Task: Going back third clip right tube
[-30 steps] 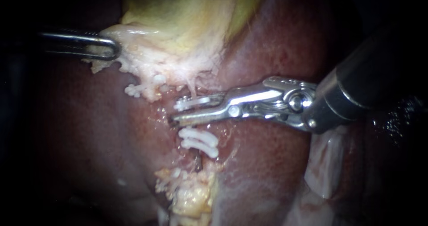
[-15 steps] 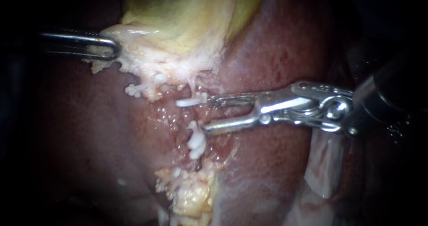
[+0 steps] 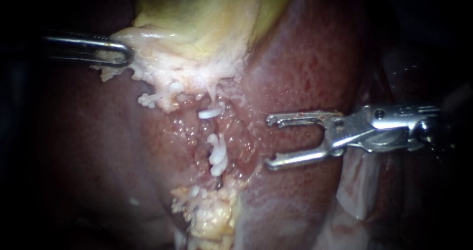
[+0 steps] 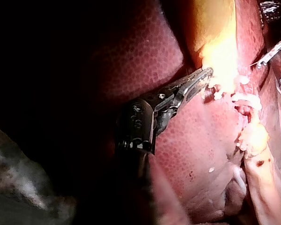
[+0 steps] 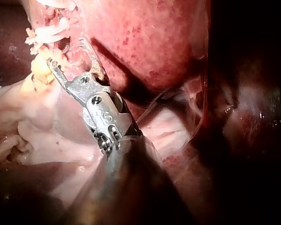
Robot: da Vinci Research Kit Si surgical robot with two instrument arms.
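Nearest you, your right instrument [image 3: 270,142] lies over the liver [image 3: 305,57], well below the gallbladder [image 3: 207,18]. Its hand is wide. Two slim, bright steel jaws fork apart with nothing between them, each a thin bar with a small hooked tip. Both tips aim at the clips and stand clear of them. The liver under it is smooth, wet and deep red with fine mottling.

Also far from the gallbladder sits a lumpy, crumbly mass of yellow fat [image 3: 212,220]. Closer to the gallbladder, two lower clips [image 3: 217,154] lie side by side and touching. They are smooth white bars whose long axes run nearly toward the gallbladder.

The upper clip [image 3: 211,113] sits just under the gallbladder's pale, frayed rim. It is a short, smooth, slightly curved white bar. Its long axis runs crosswise to the lower pair, tilted so that the end facing your right instrument rides closer to the gallbladder.

The gallbladder itself is taut, glossy and yellow-green. At the side of its ragged white rim, your left instrument [image 3: 123,53] has its hand clamped on that tissue. The jaw that shows there is a dark, slender loop.
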